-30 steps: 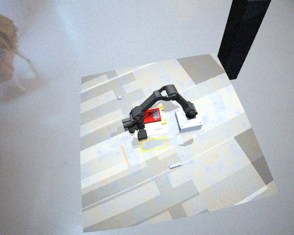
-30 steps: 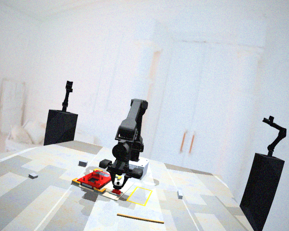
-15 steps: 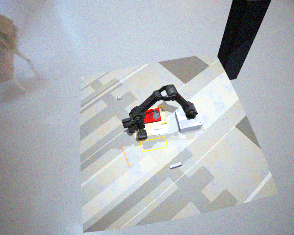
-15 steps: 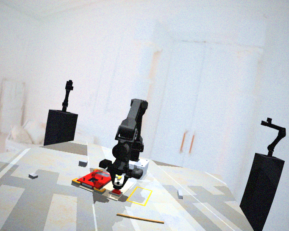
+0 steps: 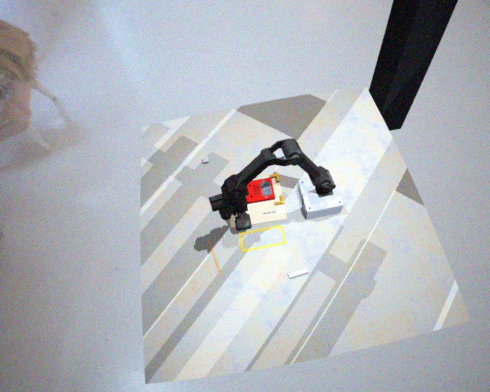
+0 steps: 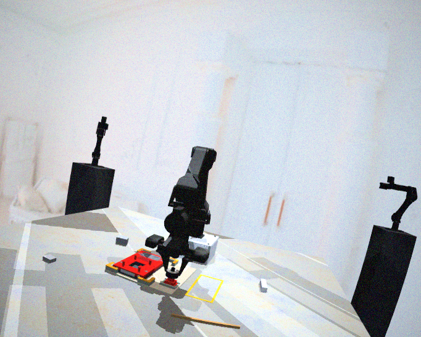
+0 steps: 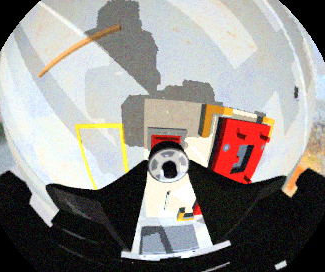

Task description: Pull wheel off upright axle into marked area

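Observation:
My gripper (image 5: 241, 220) (image 6: 172, 269) (image 7: 167, 163) is shut on the small dark wheel (image 6: 170, 270) (image 7: 167, 164). It holds the wheel just above the red axle base (image 6: 170, 281) (image 7: 166, 139), which stands at the corner of a beige board (image 5: 267, 210) (image 6: 159, 279) (image 7: 170, 115). The axle itself is hidden by the wheel and fingers. The marked area is a yellow outlined rectangle (image 5: 262, 247) (image 6: 192, 286) (image 7: 82, 148) on the table right beside the board, with nothing inside it.
A red fixture (image 5: 260, 189) (image 6: 139, 263) (image 7: 237, 149) with orange corner pieces lies on the board. The arm's white base box (image 5: 321, 203) (image 6: 205, 242) is behind. A thin orange stick (image 5: 215, 258) (image 6: 205, 320) (image 7: 77, 47) and small white blocks (image 5: 297, 273) (image 6: 263, 284) lie on the table.

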